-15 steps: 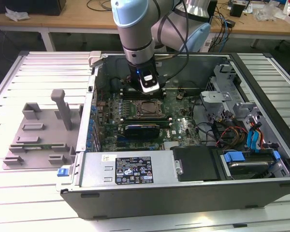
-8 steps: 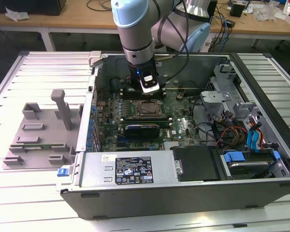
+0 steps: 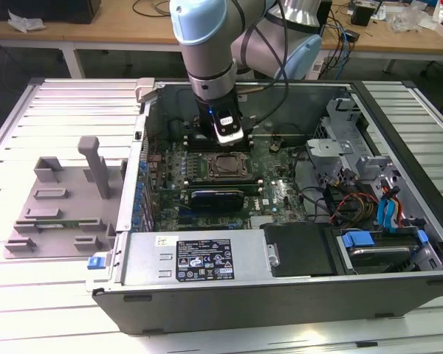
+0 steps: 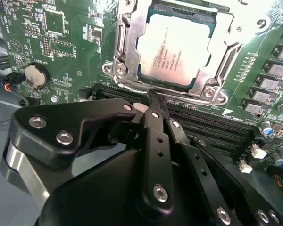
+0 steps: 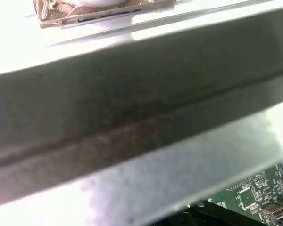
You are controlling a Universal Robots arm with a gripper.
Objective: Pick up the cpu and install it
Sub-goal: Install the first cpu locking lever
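Observation:
The cpu [image 4: 175, 46], a flat square chip with a silver-grey top, lies inside the socket frame [image 4: 124, 56] on the green motherboard [image 4: 70, 42]. The frame's metal edges surround it. In the second wrist view my gripper [image 4: 152, 97] is shut, its black fingers pressed together with nothing between them. Their tip sits at the frame's edge, just beside the cpu. In the exterior view the gripper [image 3: 227, 141] hangs inside the open computer case, just behind the cpu [image 3: 229, 167].
A grey plastic tray [image 3: 59, 206] with upright posts lies at the exterior view's left, outside the case. Memory slots [image 4: 212, 127] and a coin battery [image 4: 36, 75] flank the socket. The case wall [image 5: 132, 117] is close to the wrist. Cables and a drive cage [image 3: 354, 162] fill the exterior view's right.

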